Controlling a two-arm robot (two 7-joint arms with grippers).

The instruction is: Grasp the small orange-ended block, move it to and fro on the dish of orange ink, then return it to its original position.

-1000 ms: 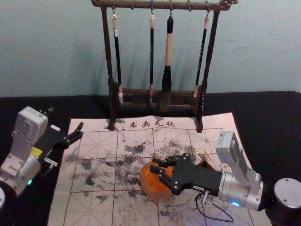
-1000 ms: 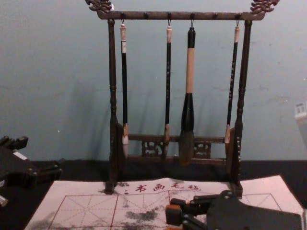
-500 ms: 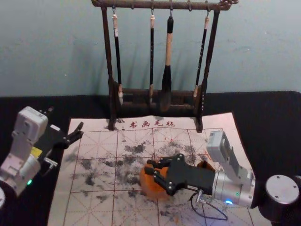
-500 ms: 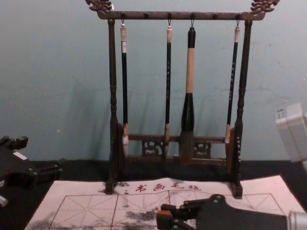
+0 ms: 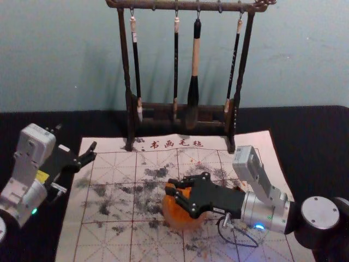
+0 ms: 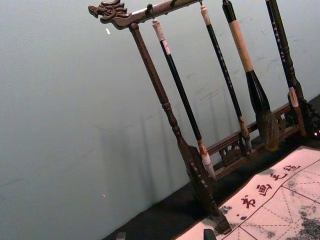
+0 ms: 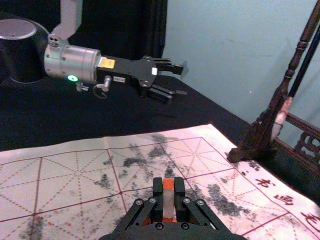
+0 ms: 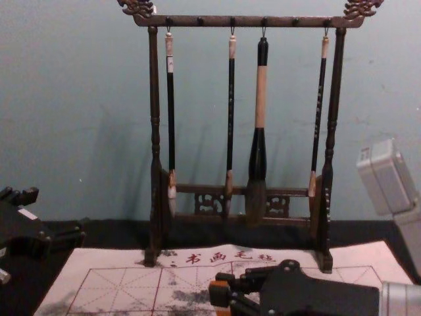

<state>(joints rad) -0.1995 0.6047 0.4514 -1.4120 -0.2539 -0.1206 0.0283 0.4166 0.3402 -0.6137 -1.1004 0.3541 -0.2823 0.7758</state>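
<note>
- Orange ink [image 5: 175,212] colours the inside of a round dish [image 5: 181,227], which sits on the pale gridded mat [image 5: 103,240], near side, around the middle from left to right.
- Over that dish, reaching in from the right, is my right gripper [image 5: 169,186], hiding part of the dish's far side and right side. Its fingers are clamped on the small block [image 7: 168,201].
- The block stands between my fingertips, light in its middle and orange at the end that shows between them. I cannot tell whether it touches the ink.
- My left gripper [image 5: 94,153] is parked at the left, by the mat's far left edge, fingers apart with nothing between them.
- Dark wood forms the rack [image 8: 217,22] at the far side; four brushes [image 8: 261,99] hang from it, tips down.
- Grey-black smudges mark the mat to the left of the dish and beyond it.
</note>
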